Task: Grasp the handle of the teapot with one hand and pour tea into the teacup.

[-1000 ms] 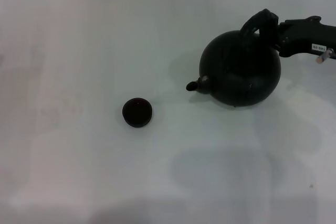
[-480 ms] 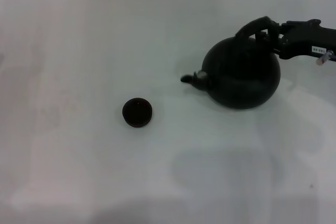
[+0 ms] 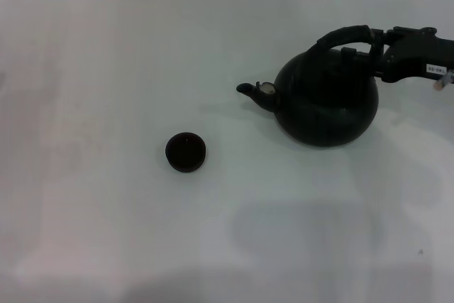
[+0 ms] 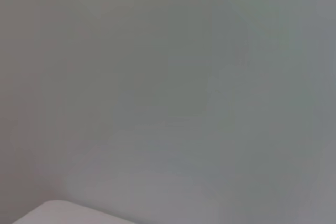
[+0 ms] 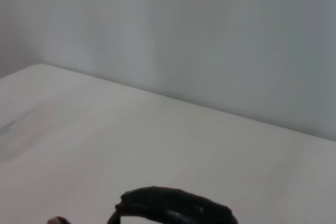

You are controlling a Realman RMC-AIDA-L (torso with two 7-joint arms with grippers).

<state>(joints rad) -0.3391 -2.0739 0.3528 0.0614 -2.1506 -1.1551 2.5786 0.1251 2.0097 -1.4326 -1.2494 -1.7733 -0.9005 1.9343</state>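
The round black teapot stands at the right of the head view, spout pointing left and raised a little. Its black arched handle is being let go at its right end by my right gripper, which reaches in from the right edge. The handle's top also shows in the right wrist view. The small dark teacup stands on the white table, left of and nearer than the spout, apart from it. My left gripper is out of view.
The white table stretches around the cup and teapot. The left wrist view shows only a pale wall and a table corner. A pale wall stands behind the table in the right wrist view.
The teapot has swung more upright, its spout rising and moving left and farther away. The handle now arches over the top. The cup has not moved.
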